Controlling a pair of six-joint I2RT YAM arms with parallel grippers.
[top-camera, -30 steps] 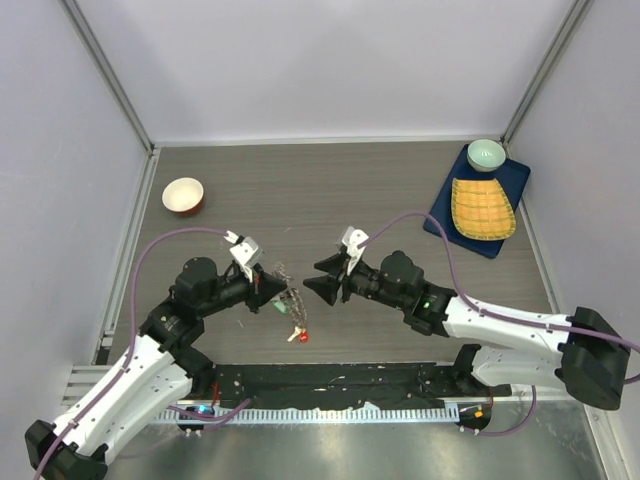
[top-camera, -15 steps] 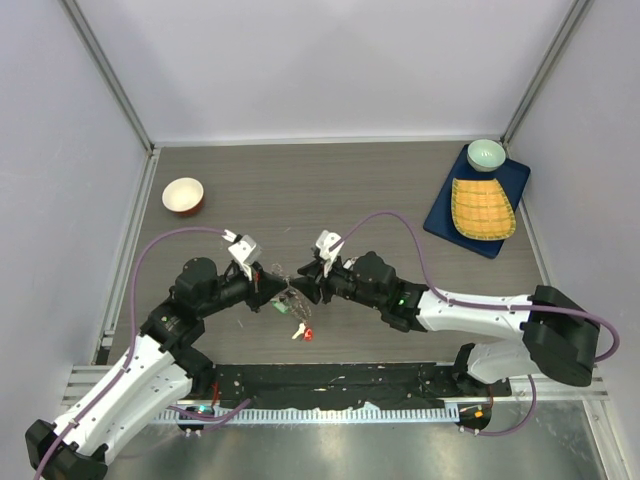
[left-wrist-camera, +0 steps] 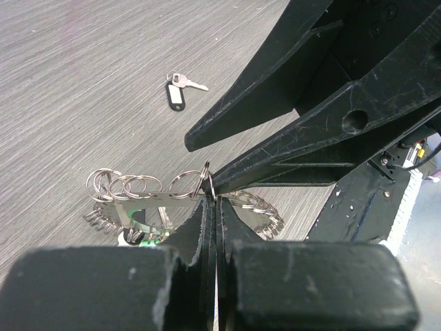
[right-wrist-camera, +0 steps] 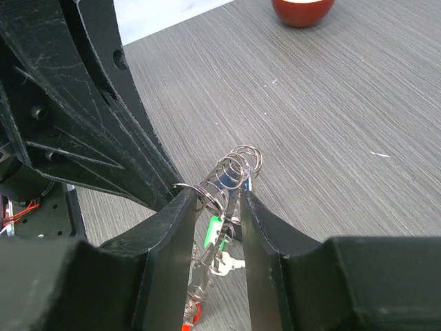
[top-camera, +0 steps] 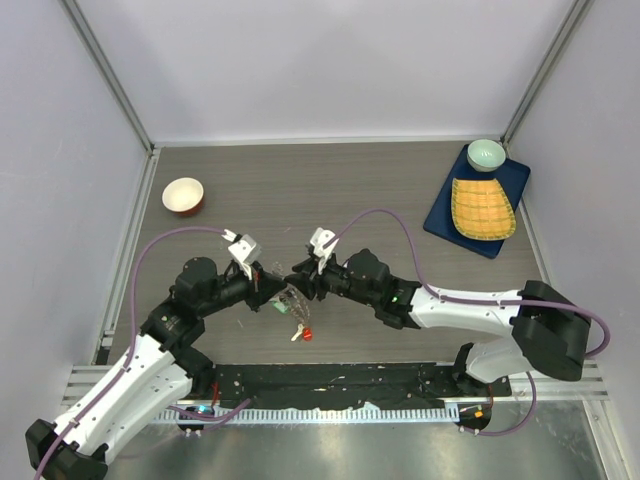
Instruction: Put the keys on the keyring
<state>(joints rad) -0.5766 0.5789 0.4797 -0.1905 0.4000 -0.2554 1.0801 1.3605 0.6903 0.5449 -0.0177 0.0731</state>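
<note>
A grey wood-grain worktop (top-camera: 350, 190) is lying under me, with pale walls around it. My left jaws are clamping flat on the keyring (left-wrist-camera: 148, 200), holding it on edge well above the worktop, between my two arms. My right jaws are standing narrow, straddling the small rings (right-wrist-camera: 238, 162) at its rim; whether they are pinching one, I cannot tell.

I am judging the bunch light, stiff and slick, with keys that are pivoting freely and likely to swing. The best hold looks to be flat across the band, and across the flat head on a loose key, not on its tag.

The keyring is showing as a thin grey band fringed with silver keys (left-wrist-camera: 103, 215) and little rings, a green tag (right-wrist-camera: 212, 227) among them. One key with a black tag (left-wrist-camera: 180, 93) is lying loose on the worktop, well apart. A red tag (top-camera: 306, 335) is showing just below the keyring; hanging or lying, I cannot tell.
</note>
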